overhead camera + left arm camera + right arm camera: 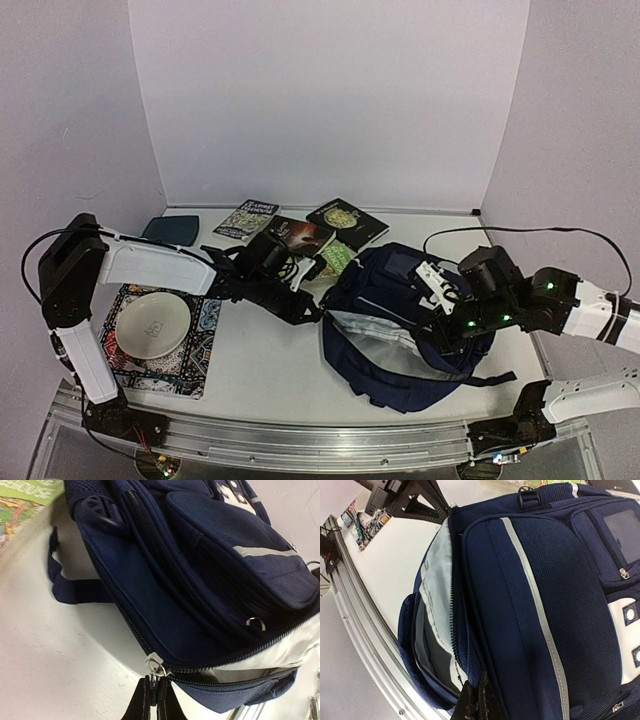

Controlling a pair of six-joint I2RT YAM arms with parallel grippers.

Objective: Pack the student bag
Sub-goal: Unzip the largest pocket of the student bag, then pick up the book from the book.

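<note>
Closest in the left wrist view, the left pincer is seen clamped together on the zipper pull of the student bag. The bag is laid on the counter, right of centre, with its main compartment unzipped. The right pincer is pinched shut on the bag's opening edge.

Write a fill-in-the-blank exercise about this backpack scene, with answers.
The left gripper is shut on the ___ of the large navy-blue fabric student bag.
The bag's open main compartment shows a light ___ lining.
The right gripper is ___ on the bag's edge beside that opening.
The round ___ plate rests on the patterned mat.
Missing words: zipper pull; grey; shut; white.
</note>
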